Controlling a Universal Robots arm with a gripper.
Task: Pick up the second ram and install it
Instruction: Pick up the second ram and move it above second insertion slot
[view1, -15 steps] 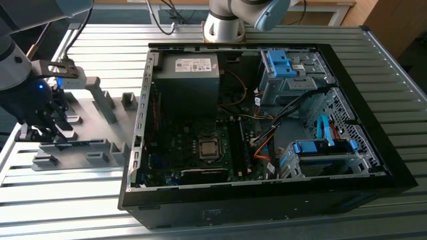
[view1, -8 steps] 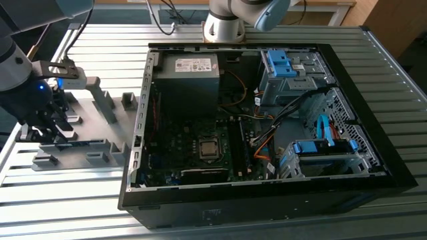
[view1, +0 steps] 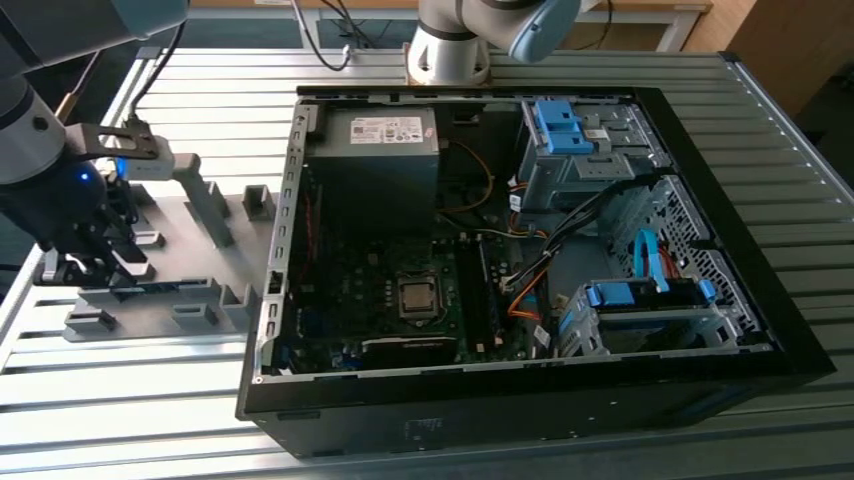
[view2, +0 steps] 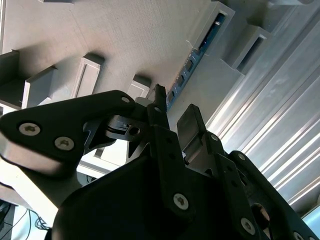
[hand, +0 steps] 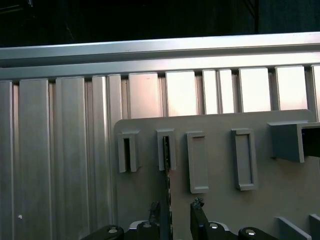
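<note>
Grey holder lies on the slatted table, at the exterior view's left of the open computer case. In both wrist views the ram stands on edge in a holder slot. The gripper is low over it, its jaws apart, one finger on each side of the ram.

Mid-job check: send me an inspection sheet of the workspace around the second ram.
Surface: slatted metal table carrying a grey fixture plate and an open computer case.
Job's things: the second ram stands on edge in a fixture plate slot.
Clutter: nothing seen.
Grippers: end effector open, fingers either side of the second ram.
Cables: orange and blue cables inside the computer case; dark cables behind the arm base.
Surroundings: arm base at the table's far edge.
</note>
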